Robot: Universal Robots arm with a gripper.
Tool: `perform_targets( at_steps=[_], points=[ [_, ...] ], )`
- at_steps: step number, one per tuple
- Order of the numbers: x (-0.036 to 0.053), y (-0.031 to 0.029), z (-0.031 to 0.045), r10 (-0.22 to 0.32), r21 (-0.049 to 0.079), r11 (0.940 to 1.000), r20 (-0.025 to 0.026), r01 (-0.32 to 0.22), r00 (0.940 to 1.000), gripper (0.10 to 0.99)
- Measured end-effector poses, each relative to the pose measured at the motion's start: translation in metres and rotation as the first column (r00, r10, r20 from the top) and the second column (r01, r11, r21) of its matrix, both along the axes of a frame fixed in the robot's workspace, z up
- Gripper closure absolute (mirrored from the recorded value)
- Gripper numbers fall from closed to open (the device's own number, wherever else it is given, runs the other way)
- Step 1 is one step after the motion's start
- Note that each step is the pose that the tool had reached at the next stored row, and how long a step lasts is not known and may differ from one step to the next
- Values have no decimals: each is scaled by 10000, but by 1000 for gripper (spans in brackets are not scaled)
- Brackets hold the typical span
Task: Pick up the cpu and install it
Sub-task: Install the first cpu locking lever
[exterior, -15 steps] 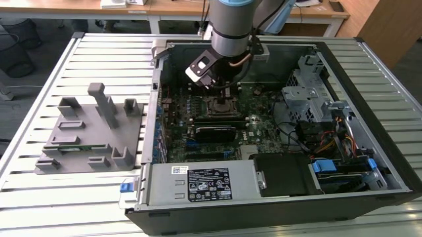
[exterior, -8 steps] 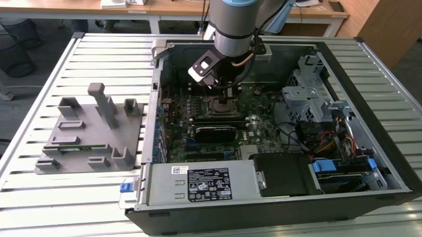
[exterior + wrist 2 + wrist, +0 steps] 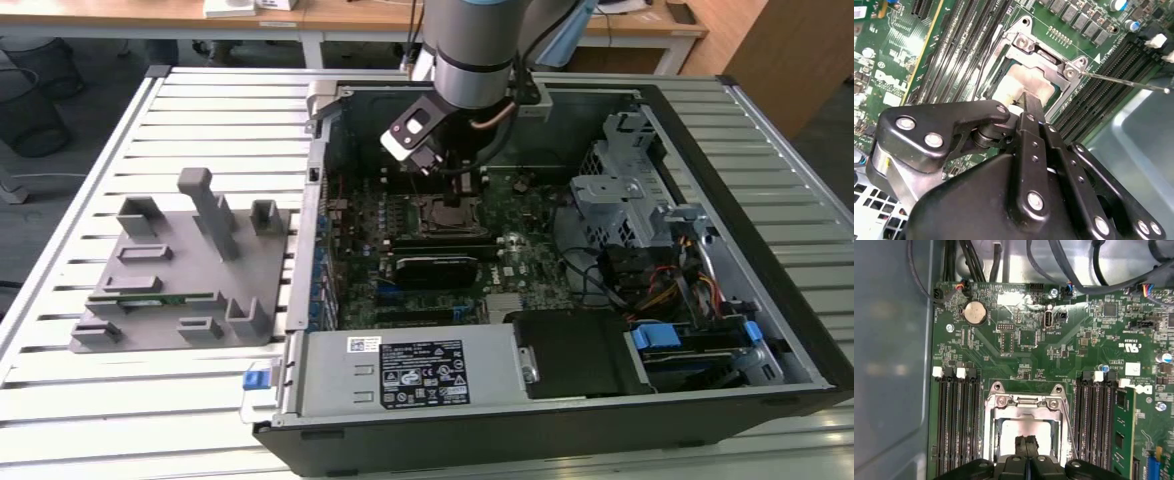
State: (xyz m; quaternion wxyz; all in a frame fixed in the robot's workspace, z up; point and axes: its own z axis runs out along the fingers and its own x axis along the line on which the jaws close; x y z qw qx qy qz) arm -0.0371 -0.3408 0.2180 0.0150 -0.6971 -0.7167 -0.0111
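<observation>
Cpu (image 3: 1023, 430) lies flat inside the socket (image 3: 1026, 401), its pale top showing within the metal frame. The pincer (image 3: 1026, 446) stands over the socket's middle, fingers together with nothing between them. The tips sit at or just above the cpu's top; I cannot tell whether they touch.

This looks like the seating stage of the install. Doing it well probably means keeping any push light, centred and straight down into the socket, so the chip settles level and does not rock onto one edge. Sideways drag would likely be the main risk to the contacts below.

The frame's rim closes round the cpu on every side, so there is no slack inside the socket. A thin lever (image 3: 1124, 82) juts out from one side of the socket. Memory slots (image 3: 956, 415) flank the socket on both sides. A green stick (image 3: 1124, 435) stands past one bank, and the case wall (image 3: 889, 365) past the other. The open room is straight up from the socket.
</observation>
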Motion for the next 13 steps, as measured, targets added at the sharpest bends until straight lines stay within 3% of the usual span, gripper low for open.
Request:
perform_targets(
  at_steps=[4,13],
  points=[
    [0,0,104,0,0,10000,0,0,10000,980],
    [0,0,432,-2,0,10000,-1,2,10000,980]
  ],
)
